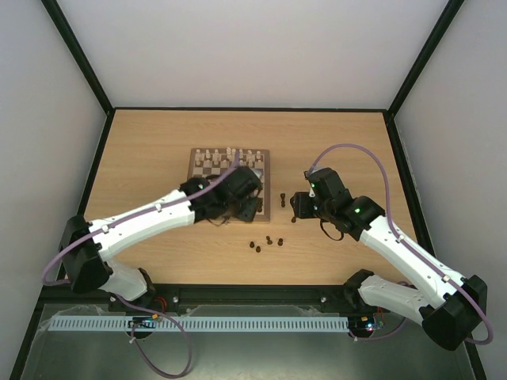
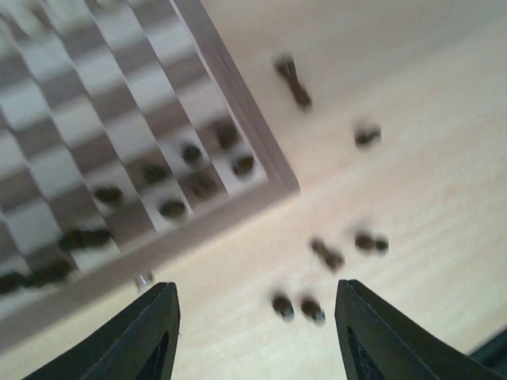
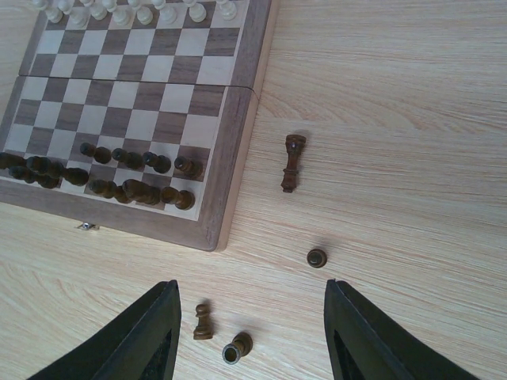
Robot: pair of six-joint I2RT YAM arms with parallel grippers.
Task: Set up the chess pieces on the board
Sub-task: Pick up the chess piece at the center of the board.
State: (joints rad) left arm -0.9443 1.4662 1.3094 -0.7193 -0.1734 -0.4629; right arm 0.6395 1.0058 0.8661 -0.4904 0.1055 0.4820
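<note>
The light wood table (image 1: 150, 150) is occupied by the board (image 3: 236, 158); a few loose chess pieces (image 3: 291, 165) are scattered just beside the board's near right corner.

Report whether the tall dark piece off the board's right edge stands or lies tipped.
Tipped: the tall dark piece lies flat on the tabletop, its whole side profile showing from above.

No text, label, brand, number or sign can be read in any view. The board (image 3: 241, 146), ahead and to the left of the right end effector (image 3: 249, 294), shows only chess pieces, plain checkered squares and a bare brown frame. The left wrist view is blurred.
</note>
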